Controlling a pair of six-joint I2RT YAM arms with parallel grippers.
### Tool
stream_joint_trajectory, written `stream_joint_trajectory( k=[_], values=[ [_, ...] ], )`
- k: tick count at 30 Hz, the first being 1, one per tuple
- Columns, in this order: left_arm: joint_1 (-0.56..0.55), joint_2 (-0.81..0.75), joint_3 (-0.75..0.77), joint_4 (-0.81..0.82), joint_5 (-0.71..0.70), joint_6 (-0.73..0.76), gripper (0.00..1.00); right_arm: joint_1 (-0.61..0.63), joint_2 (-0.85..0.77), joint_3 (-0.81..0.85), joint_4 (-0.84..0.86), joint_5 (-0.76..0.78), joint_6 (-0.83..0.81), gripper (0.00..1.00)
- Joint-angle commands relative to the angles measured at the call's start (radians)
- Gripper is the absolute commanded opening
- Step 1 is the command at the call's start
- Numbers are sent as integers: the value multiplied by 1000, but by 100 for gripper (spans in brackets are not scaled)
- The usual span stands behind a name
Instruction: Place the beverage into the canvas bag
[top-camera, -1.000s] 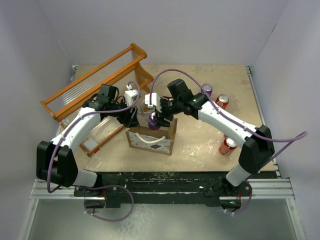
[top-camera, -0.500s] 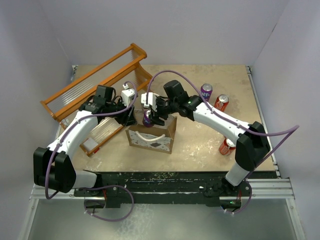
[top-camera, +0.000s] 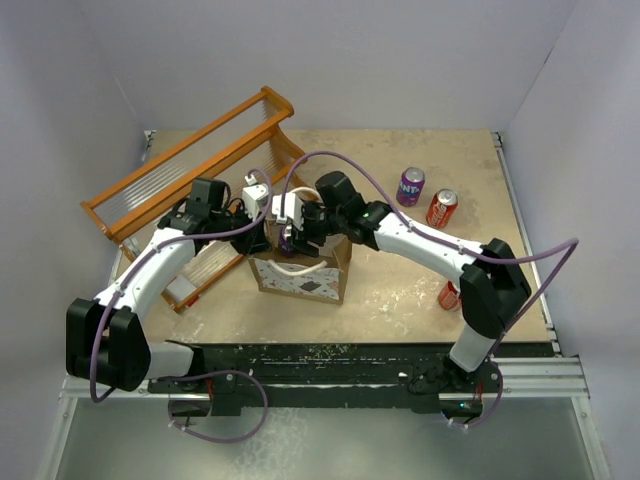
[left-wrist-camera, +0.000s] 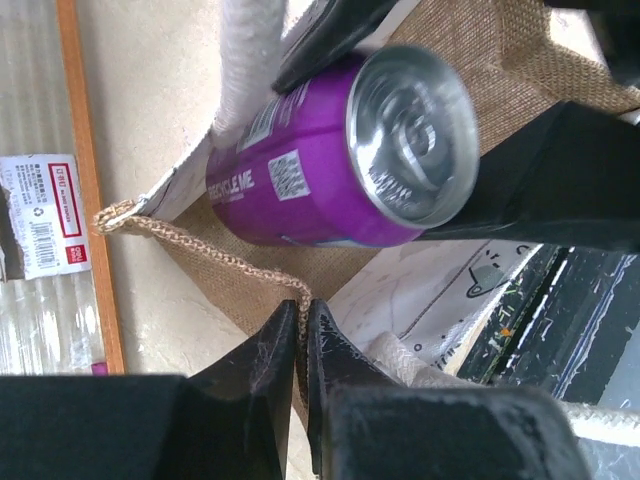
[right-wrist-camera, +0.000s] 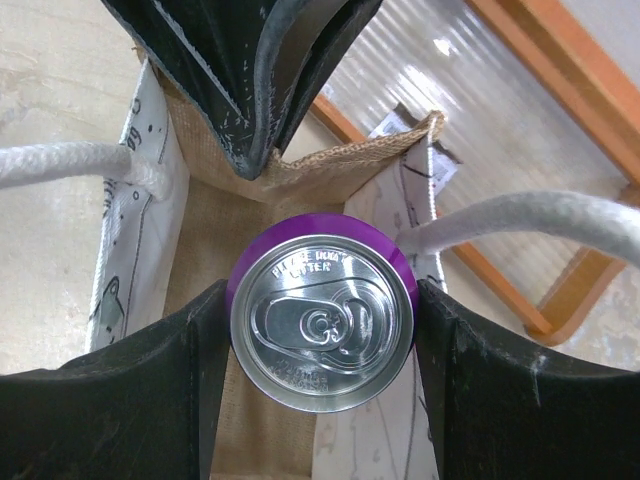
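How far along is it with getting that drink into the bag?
Done: the right tool has the purple can gripped by its sides, and the left tool pinches the rim of the canvas bag, apparently keeping the mouth open. In hand: the can hangs over the opening, between the rope handles. Left: lower it in, let go, and pull both arms clear.

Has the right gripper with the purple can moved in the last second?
Yes. The right gripper, holding the purple can, has shifted left over the canvas bag, toward the orange rack.
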Motion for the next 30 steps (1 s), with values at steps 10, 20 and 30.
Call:
stream_joint_trajectory(
  k=[10,20,30],
  values=[
    [21,-24,-22,23,135,62,11,32,31,-9,228,97,107,0],
    [21,-17,-21,14,160,90,27,42,86,9,260,153,193,0],
    [22,-58,11,-58,124,153,77,42,87,-28,267,172,193,0]
  ],
)
